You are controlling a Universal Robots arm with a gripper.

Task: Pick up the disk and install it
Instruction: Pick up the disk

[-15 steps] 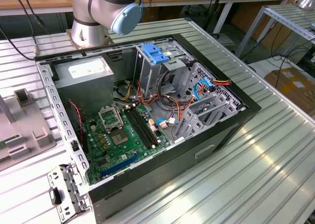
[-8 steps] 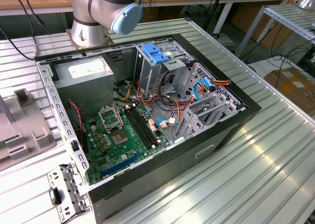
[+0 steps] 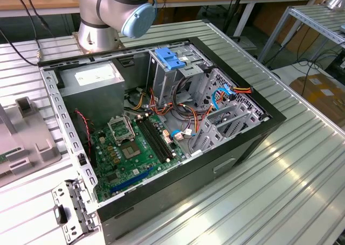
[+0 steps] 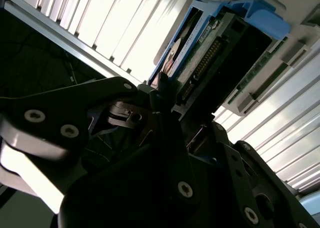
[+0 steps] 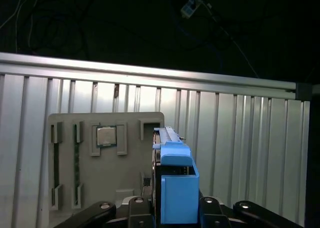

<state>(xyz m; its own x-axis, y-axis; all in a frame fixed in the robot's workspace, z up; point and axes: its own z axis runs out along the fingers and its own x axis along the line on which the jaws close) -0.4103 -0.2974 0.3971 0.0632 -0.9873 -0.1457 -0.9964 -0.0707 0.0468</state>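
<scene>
We see the gripper clamped on the disk, its blue-railed edge sandwiched between both jaws, well above the grey tray.

Disk showing a bright blue rail and tab. Pincer reading matte black, silver screw heads dotting it. Worktop running silver in ribbed stripes. Tray looking pale grey. Computer case showing black; motherboard showing green; latch showing light blue; cables mixing red, orange, yellow.
</scene>
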